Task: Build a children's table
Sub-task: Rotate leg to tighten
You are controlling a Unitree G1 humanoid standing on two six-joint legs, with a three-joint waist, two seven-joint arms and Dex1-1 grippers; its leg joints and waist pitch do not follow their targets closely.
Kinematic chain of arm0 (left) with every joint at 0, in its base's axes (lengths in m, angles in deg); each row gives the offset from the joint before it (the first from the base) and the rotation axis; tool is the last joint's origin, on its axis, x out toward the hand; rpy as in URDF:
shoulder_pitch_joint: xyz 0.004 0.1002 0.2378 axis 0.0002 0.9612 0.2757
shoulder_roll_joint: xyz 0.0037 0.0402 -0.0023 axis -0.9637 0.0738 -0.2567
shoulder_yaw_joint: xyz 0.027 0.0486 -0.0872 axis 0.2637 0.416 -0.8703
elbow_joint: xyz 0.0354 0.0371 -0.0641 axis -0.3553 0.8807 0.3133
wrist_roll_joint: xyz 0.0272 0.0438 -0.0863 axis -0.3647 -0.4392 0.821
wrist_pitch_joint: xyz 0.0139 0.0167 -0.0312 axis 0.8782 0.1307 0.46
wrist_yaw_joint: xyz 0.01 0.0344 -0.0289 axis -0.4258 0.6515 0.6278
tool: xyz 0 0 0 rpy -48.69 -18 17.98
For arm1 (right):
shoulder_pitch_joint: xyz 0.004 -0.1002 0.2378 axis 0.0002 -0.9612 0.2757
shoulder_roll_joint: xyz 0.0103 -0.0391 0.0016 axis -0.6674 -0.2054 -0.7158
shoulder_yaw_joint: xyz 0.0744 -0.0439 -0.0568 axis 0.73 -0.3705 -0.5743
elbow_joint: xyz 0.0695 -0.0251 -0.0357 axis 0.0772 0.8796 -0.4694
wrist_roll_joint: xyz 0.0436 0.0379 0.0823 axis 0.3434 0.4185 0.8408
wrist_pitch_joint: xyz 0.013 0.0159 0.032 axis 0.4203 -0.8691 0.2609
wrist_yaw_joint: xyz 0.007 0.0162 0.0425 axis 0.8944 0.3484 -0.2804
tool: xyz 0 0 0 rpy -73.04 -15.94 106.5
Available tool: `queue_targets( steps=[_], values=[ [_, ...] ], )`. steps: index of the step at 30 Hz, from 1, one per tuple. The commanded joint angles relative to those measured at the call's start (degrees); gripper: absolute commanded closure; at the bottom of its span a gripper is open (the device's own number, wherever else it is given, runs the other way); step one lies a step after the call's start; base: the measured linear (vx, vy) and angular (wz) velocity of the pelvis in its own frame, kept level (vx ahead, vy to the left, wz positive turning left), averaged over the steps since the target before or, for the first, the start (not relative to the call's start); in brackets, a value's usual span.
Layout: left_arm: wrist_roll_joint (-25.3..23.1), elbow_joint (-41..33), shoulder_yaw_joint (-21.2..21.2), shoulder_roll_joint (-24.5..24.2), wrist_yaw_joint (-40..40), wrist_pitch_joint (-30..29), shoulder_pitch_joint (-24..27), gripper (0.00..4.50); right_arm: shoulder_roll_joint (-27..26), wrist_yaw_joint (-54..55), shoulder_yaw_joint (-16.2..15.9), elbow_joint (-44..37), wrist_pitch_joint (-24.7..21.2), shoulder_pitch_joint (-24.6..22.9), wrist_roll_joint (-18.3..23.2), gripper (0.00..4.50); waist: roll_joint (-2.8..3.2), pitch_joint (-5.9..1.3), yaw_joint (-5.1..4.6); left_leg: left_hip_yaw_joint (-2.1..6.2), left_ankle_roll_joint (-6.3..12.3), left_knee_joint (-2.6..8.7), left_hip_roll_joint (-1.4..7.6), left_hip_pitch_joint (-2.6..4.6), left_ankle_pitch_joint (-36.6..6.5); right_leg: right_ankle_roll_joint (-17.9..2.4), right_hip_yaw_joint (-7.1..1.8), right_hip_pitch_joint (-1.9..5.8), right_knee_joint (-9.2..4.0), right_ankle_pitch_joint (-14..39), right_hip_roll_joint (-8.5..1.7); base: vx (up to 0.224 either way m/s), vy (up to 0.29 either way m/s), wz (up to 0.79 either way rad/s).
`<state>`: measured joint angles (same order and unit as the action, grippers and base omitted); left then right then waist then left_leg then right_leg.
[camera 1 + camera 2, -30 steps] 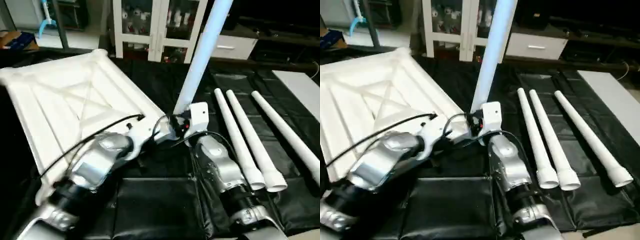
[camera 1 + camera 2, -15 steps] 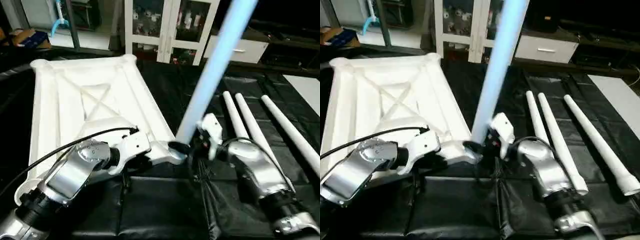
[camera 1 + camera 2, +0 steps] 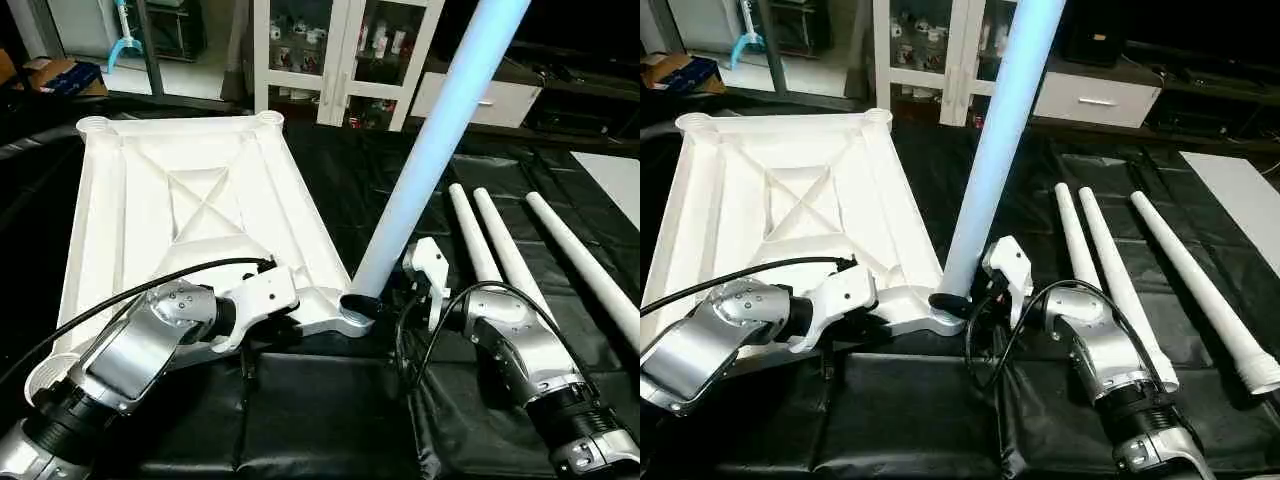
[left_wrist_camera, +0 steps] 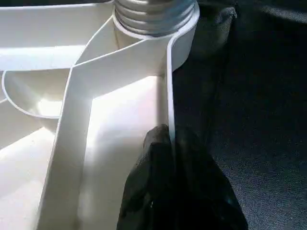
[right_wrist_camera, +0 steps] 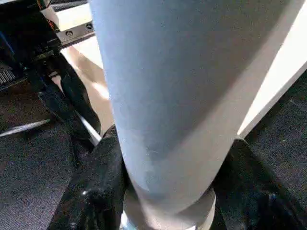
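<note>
The white table top (image 3: 180, 200) lies upside down on the black mat, its X-ribs facing up. One white leg (image 3: 430, 150) stands in the near right corner socket (image 3: 355, 310), leaning up to the right. Its threaded end (image 4: 153, 14) sits in that socket. My left gripper (image 4: 169, 136) is shut on the top's rim wall just beside the socket, one black finger on each side. My right gripper (image 5: 168, 158) is shut on the leg close to its base, with black fingers (image 5: 100, 182) pressed against it.
Three loose white legs (image 3: 510, 270) lie side by side on the mat to the right of my right arm. A glass-fronted white cabinet (image 3: 340, 50) stands behind the work. A white board (image 3: 610, 170) lies at the far right edge.
The camera has shifted, so the whole scene sits differently. My right forearm has swung out to the right around the leg's base. The left gripper stays on the rim.
</note>
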<state>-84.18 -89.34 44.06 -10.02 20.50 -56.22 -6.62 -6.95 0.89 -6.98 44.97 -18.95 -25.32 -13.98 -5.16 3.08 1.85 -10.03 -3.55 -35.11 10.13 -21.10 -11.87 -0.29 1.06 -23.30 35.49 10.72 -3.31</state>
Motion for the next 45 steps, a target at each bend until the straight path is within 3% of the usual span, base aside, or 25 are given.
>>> queue_targets(
  steps=[1, 3, 5, 7, 8, 9, 11, 12, 13, 14, 16, 17, 18, 23, 24, 27, 29, 30, 31, 33, 34, 36, 38, 40, 45],
  values=[
    [1.1, -1.4, 1.5, -0.5, -2.8, -0.2, 0.5, 4.5, 1.2, 3.2, 4.0, 2.2, -2.2, -0.3, -1.0, 2.45, 1.31, -3.43, -0.26, 0.64, 0.39, 4.64, 2.92, 0.86, -8.9, -13.7, -1.99, 2.48, -3.44, 6.2, -3.7, 0.0, 0.0, 0.0],
    [1.1, -1.4, 1.4, -0.4, -2.6, -0.8, 0.4, 4.5, 0.8, 4.5, 4.1, 2.5, -2.4, -0.3, -1.5, 2.45, 1.36, -3.4, -0.26, 0.65, 0.17, 4.67, 2.94, 0.94, -9.4, -13.6, -1.97, 2.43, -3.5, 6.9, -3.71, 0.0, 0.0, 0.0],
    [-0.2, 0.4, 0.8, 2.1, 1.3, -3.7, -0.8, 4.5, -2.2, 16.1, 5.0, 5.9, -3.3, 0.7, -5.3, 2.46, 1.46, -3.26, -0.43, 0.59, -0.4, 4.78, 2.91, 0.96, -9.9, -13.4, -2.02, 2.23, -3.62, 8.0, -3.66, 0.0, 0.0, 0.0],
    [-1.6, 3.2, -0.9, 6.4, 7.7, -6.9, -2.7, 4.5, -5.9, 29.4, 7.2, 9.7, -5.7, 2.1, -7.5, 2.47, 1.38, -3.13, -1.0, 0.96, -3.33, 5.09, 2.63, 0.93, -13.3, -11.9, -1.94, 2.17, -4.02, 14.8, -3.73, 0.0, 0.0, 0.0],
    [-2.0, 4.2, -1.6, 7.9, 9.8, -8.0, -3.4, 4.5, -7.0, 33.0, 8.0, 10.6, -6.7, 2.4, -7.7, 2.48, 1.34, -3.11, -1.24, 1.0, -3.91, 5.1, 2.6, 0.85, -14.0, -11.3, -1.99, 2.14, -4.08, 16.2, -3.74, 0.0, 0.0, 0.0],
    [-4.1, 8.0, -4.0, 14.1, 18.7, -12.6, -6.0, 4.5, -11.0, 48.5, 9.2, 13.5, -8.8, 3.6, -11.2, 2.48, 1.38, -3.17, -1.5, 1.08, -4.5, 5.01, 2.63, 1.12, -15.3, -10.5, -2.02, 1.8, -4.37, 17.6, -3.78, 0.0, 0.0, 0.0],
    [-4.2, 8.2, -4.1, 14.4, 19.1, -12.8, -6.1, 4.5, -11.2, 49.3, 9.2, 13.7, -8.8, 3.6, -11.4, 2.48, 1.35, -3.12, -2.1, 1.24, -5.8, 4.98, 2.46, 1.1, -16.6, -9.1, -1.98, 1.42, -4.49, 19.6, -3.58, 0.0, 0.0, 0.0],
    [-5.8, 11.0, -5.3, 18.8, 25.1, -14.1, -8.1, 4.5, -15.1, 59.4, 9.4, 16.1, -8.2, 5.0, -13.4, 2.48, 1.15, -3.43, -2.04, 1.37, -5.15, 4.88, 2.34, 0.94, -17.3, -8.1, -1.93, 1.78, -4.56, 19.7, -3.72, 0.0, 0.0, 0.0],
    [-5.8, 11.0, -5.3, 18.8, 25.1, -14.1, -8.1, 4.5, -15.1, 59.4, 9.4, 16.1, -8.2, 5.0, -13.4, 2.48, 1.57, -3.3, -2.17, 1.28, -5.24, 4.91, 2.38, 0.76, -16.8, -8.0, -2.11, 1.51, -4.54, 18.6, -3.76, 0.0, 0.0, 0.0],
    [-6.1, 11.8, -5.4, 19.9, 26.3, -13.8, -8.6, 4.5, -16.4, 61.1, 9.1, 16.9, -7.5, 5.5, -13.5, 2.5, 1.22, -3.47, -2.26, 1.21, -4.84, 4.72, 2.14, 0.95, -17.4, -7.4, -1.99, 1.32, -4.73, 18.6, -3.51, 0.0, 0.0, 0.0],
    [-6.4, 12.2, -5.1, 20.9, 27.1, -13.4, -9.0, 4.5, -18.3, 61.9, 8.5, 18.1, -5.9, 6.6, -13.5, 2.5, 1.23, -3.5, -2.13, 1.28, -4.08, 4.8, 2.18, 0.61, -17.0, -7.1, -2.03, 1.63, -4.67, 17.6, -3.57, 0.0, 0.0, 0.0],
    [-6.6, 12.4, -4.6, 21.6, 27.4, -13.2, -9.3, 4.5, -19.7, 62.1, 7.6, 19.0, -4.9, 7.6, -13.8, 2.5, 1.33, -3.49, -2.19, 1.2, -3.74, 4.75, 2.31, 0.59, -16.5, -7.2, -2.08, 1.35, -4.58, 16.4, -3.58, 0.0, 0.0, 0.0],
    [-7.1, 12.2, -3.9, 21.7, 27.4, -13.0, -9.3, 4.5, -21.9, 59.7, 6.7, 19.9, -2.3, 9.1, -12.9, 2.5, 1.33, -3.53, -2.3, 1.22, -3.61, 4.78, 2.23, 0.4, -15.8, -7.5, -2.0, 1.56, -4.43, 15.2, -3.54, 0.0, 0.0, 0.0],
    [-7.4, 11.6, -4.0, 19.8, 26.3, -13.1, -8.6, 4.5, -23.0, 53.0, 7.1, 17.2, 1.3, 8.8, -10.6, 2.5, 1.25, -3.54, -2.47, 1.19, -2.33, 4.8, 2.38, 0.11, -14.6, -8.5, -2.01, 2.0, -4.09, 12.1, -3.62, 0.0, 0.0, 0.0],
    [-7.7, 11.5, -4.0, 19.2, 26.1, -13.2, -8.4, 4.5, -23.3, 51.4, 7.2, 15.8, 2.3, 8.4, -10.0, 1.94, 1.21, -3.58, -2.51, 1.12, -2.12, 4.78, 2.36, 0.1, -14.1, -8.6, -2.01, 2.0, -4.08, 11.6, -3.59, 0.0, 0.0, 0.0],
    [-7.7, 11.1, -3.4, 16.7, 23.8, -11.2, -7.4, 4.5, -22.5, 47.9, 6.9, 11.9, 3.3, 7.3, -9.0, 1.81, 1.41, -3.69, -2.41, 1.06, -1.0, 4.66, 2.44, -0.03, -11.0, -9.6, -2.02, 2.26, -3.61, 6.6, -3.48, 0.0, 0.0, 0.0],
    [-7.3, 11.0, -2.9, 15.4, 22.6, -10.0, -6.8, 4.5, -21.8, 47.7, 6.5, 10.7, 3.3, 7.1, -8.8, 1.48, 1.46, -3.72, -2.49, 1.03, -0.72, 4.61, 2.38, 0.0, -10.2, -10.3, -1.95, 2.3, -3.51, 5.4, -3.48, 0.0, 0.0, 0.0],
    [-6.2, 9.5, -1.7, 11.3, 18.1, -7.0, -4.7, 4.5, -19.6, 42.6, 6.5, 6.9, 1.6, 6.2, -5.9, 1.38, 1.63, -3.73, -2.57, 0.98, -0.57, 4.56, 2.41, 0.19, -10.0, -10.8, -1.97, 2.21, -3.42, 5.0, -3.42, 0.0, 0.0, 0.0],
    [-5.4, 8.6, -1.5, 9.5, 15.9, -6.4, -3.5, 4.5, -18.4, 39.6, 6.7, 5.1, 0.6, 5.7, -4.2, 1.36, 1.6, -3.66, -2.45, 1.17, -0.04, 4.73, 2.66, -0.04, -10.5, -10.8, -2.03, 2.67, -3.32, 4.8, -3.61, 0.0, 0.0, 0.0],
    [-4.4, 7.3, -1.4, 6.6, 11.8, -2.2, -1.7, 4.5, -15.3, 32.4, 5.5, 2.9, -1.4, 5.0, -2.5, 1.15, 1.79, -3.54, -2.49, 0.93, 0.02, 4.67, 2.76, 0.59, -10.9, -11.5, -1.93, 2.03, -3.39, 4.6, -3.28, 0.0, 0.0, 0.0],
    [-4.4, 7.3, -1.4, 6.6, 11.8, -2.2, -1.7, 4.5, -15.3, 32.4, 5.5, 2.9, -1.4, 5.0, -2.5, 1.15, 1.83, -3.54, -2.44, 0.91, 0.28, 4.71, 2.76, 0.31, -10.3, -11.9, -1.98, 2.36, -3.24, 4.1, -3.37, 0.0, 0.0, 0.0],
    [-2.5, 5.6, -2.0, 3.6, 6.9, 1.1, 0.4, 4.5, -8.7, 20.9, 1.8, 0.0, -2.4, 2.9, -2.5, 0.95, 1.65, -3.48, -2.1, 0.76, 0.3, 4.7, 2.86, 0.51, -10.0, -12.4, -2.0, 2.28, -3.35, 4.4, -3.47, 0.0, 0.0, 0.0],
    [-1.6, 4.7, -2.3, 2.2, 4.5, 2.4, 1.3, 4.5, -5.6, 15.9, 0.8, -1.2, -2.8, 1.7, -2.1, 0.95, 1.63, -3.26, -1.7, 0.68, 0.56, 4.78, 2.89, 0.64, -10.6, -12.7, -2.01, 2.25, -3.49, 5.3, -3.43, 0.0, 0.0, 0.0],
    [0.0, 3.0, -2.7, 0.5, 1.8, 1.4, 2.2, 4.5, -2.0, 9.7, 0.5, -1.5, -1.9, 0.5, -2.3, 0.95, 1.55, -3.16, -1.26, 0.7, 0.47, 4.9, 3.04, 0.77, -11.6, -12.8, -2.05, 2.24, -3.64, 7.4, -3.64, 0.0, 0.0, 0.0],
    [0.6, 2.2, -2.9, 0.1, 1.0, 1.5, 2.3, 4.5, -0.5, 6.2, 1.3, -1.3, -1.9, 0.0, -1.6, 0.95, 1.3, -3.14, -1.37, 0.78, -0.43, 4.97, 2.96, 0.87, -12.9, -12.6, -2.07, 2.09, -3.98, 10.9, -3.73, 0.0, 0.0, 0.0]
  ],
)
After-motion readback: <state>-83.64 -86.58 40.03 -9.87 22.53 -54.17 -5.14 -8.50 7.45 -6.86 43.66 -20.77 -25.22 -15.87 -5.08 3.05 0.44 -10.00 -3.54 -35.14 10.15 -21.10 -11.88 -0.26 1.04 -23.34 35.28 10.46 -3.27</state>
